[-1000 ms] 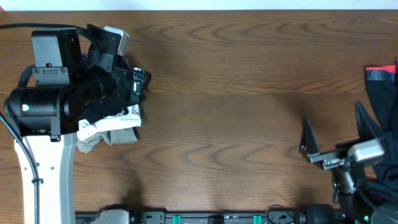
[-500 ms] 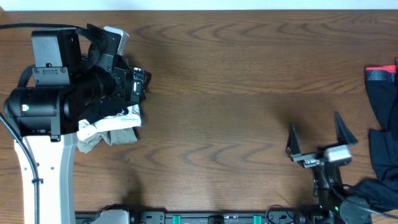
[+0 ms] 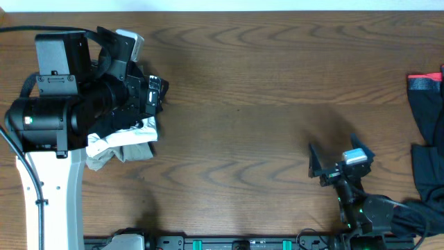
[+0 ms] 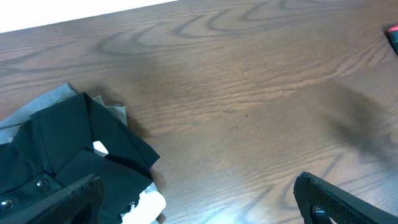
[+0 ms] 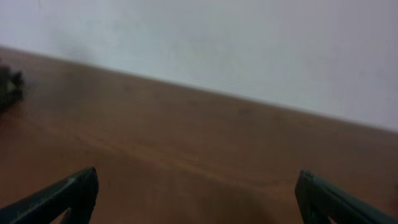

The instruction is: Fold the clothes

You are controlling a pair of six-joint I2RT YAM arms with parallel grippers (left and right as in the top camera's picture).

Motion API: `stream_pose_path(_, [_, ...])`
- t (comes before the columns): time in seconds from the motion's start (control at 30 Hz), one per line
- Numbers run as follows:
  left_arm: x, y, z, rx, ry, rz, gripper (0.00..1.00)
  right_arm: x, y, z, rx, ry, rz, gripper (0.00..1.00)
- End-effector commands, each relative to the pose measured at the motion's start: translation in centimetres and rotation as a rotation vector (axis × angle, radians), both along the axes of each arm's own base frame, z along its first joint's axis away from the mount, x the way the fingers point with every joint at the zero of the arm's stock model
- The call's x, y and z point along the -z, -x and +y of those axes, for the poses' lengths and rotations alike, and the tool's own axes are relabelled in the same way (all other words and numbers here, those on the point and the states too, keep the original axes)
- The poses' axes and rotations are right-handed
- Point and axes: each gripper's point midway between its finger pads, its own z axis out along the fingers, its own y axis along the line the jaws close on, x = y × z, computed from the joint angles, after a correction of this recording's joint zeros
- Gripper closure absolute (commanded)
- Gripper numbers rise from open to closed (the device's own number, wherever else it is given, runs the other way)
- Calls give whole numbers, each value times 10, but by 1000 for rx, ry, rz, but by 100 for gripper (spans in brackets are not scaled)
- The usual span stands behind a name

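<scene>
A pile of clothes (image 3: 128, 142) lies at the table's left, partly under my left arm: a folded black shirt (image 4: 68, 149) on top, a grey garment (image 4: 53, 106) beneath it and a white one (image 3: 111, 146) at the near edge. My left gripper (image 4: 199, 211) hangs open just right of the pile, one finger over the black shirt, holding nothing. More dark clothes (image 3: 427, 146) lie at the right edge. My right gripper (image 3: 336, 158) stands open above bare wood left of them; the right wrist view shows only blurred table between the fingers (image 5: 62, 196).
A red and black item (image 3: 424, 82) lies at the far right edge above the dark clothes. The wooden table (image 3: 243, 104) runs between the two piles. The left arm's white forearm reaches in at the near left.
My right gripper has moved left, away from the dark clothes at the right edge, and turned, staying open. The left arm and the left pile have not moved.
</scene>
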Motion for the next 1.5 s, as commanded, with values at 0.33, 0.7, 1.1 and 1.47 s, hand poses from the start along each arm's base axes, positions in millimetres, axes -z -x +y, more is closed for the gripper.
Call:
stream_pose_path(0.33, [2,0,-1,5,-3,4,2,2,1,3,-12,2,6,1])
stream_pose_path(0.7, [3,2,0,3,-3,10,2,2,1,3,-12,2,6,1])
stream_pose_path(1.1, [-35,16,7,0,-72,-357,2,2,1,3,-12,2,6,1])
stream_pose_path(1.47, [12,64,16,-57,-96,-751,2,2,1,3,-12,2,6,1])
